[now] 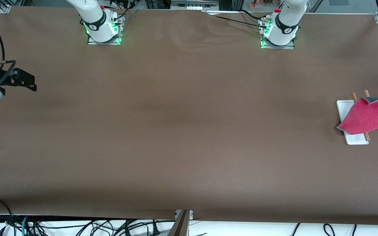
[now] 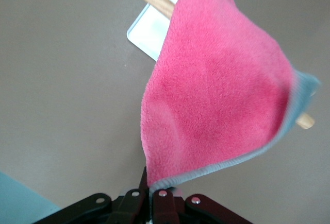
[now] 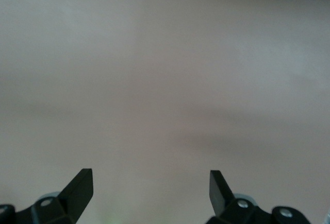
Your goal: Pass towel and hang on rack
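The left pincer (image 2: 150,199), closed on a corner of the towel (image 1: 369,115) above the rack (image 1: 348,113), risks dropping it crooked, while the right pincer (image 3: 150,188) waits wide open and empty.

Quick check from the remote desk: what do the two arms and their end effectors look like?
Both arms are white with black joint bands, green lights at their bases and black cables. The right end effector has black wedge-tipped fingers; the left end effector is black with silver screws.
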